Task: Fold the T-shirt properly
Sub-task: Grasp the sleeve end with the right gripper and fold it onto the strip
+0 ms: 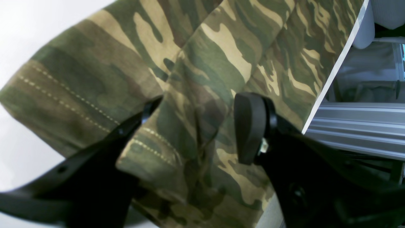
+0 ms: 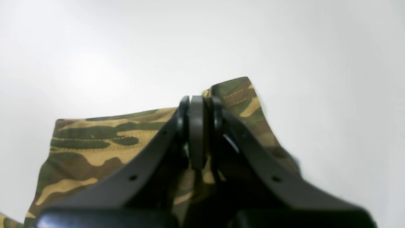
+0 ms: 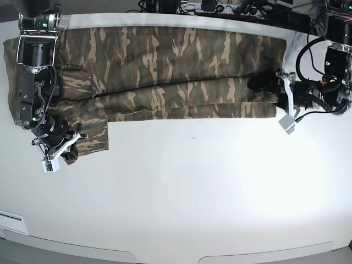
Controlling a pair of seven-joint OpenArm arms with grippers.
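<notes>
Jaws, left wrist view: your left gripper (image 1: 196,126) has its black jaws spread wide, one pad on each side of a raised ridge of the soft camouflage T-shirt (image 1: 221,57) in brown, tan and dark green; nothing is pinched yet.
Cloth, left wrist view: you see a doubled hem with two rows of pale dashed stitching running under the left-hand jaw, and a fold standing up between the pads, likely so that a closing grip takes both layers at once.
Edge, left wrist view: the smooth white desk (image 1: 19,31) ends just past the shirt, with grey metal framing beyond it.
Jaws, right wrist view: your right gripper (image 2: 197,133) has its jaws pressed together on a stitched hem corner of the T-shirt (image 2: 95,145), and cloth bunches below the pads.
Cloth, right wrist view: the fabric looks thin, matte and limp, and lifts to a peak at the grip.
Layout, base view: the T-shirt (image 3: 165,71) lies spread lengthwise along the far side of the desk (image 3: 192,192), already doubled into a long band.
Arms, base view: your right gripper (image 3: 60,149) holds the near corner at one end, while your left gripper (image 3: 264,85) sits at the opposite end.
Judgement: you seem to be taking hold of both ends for the next fold; the end at your left gripper is still ungripped.
</notes>
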